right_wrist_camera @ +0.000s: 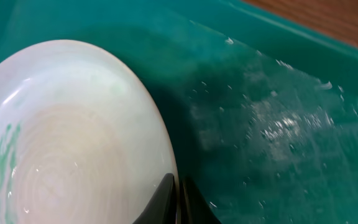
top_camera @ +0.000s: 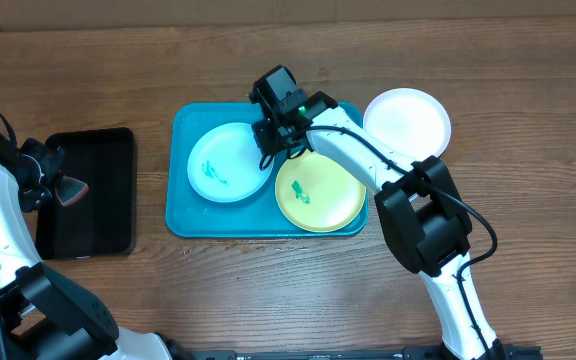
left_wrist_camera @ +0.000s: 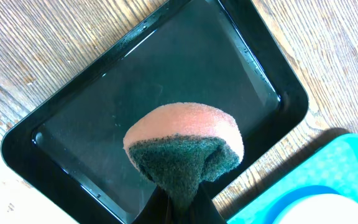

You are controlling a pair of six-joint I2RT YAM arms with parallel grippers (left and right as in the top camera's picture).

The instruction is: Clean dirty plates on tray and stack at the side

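Wooden worktop (top_camera: pixel 268 290), large teal-blue plastic tray (top_camera: pixel 182 222): on it the right gripper (top_camera: pixel 270 140) pinches the pale cyan round plate (top_camera: pixel 223 165) at its rim. Hold it firm and tilted for the left gripper (top_camera: pixel 66 188) clamping a pink-and-green sponge (left_wrist_camera: pixel 185 140).

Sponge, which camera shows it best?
The left wrist view: the sponge fills mid-frame, its pink top and green scouring side clear, pinched in the left gripper above the black tray. Overhead shows it only as a small orange speck at the left edge. The right wrist view misses it entirely.
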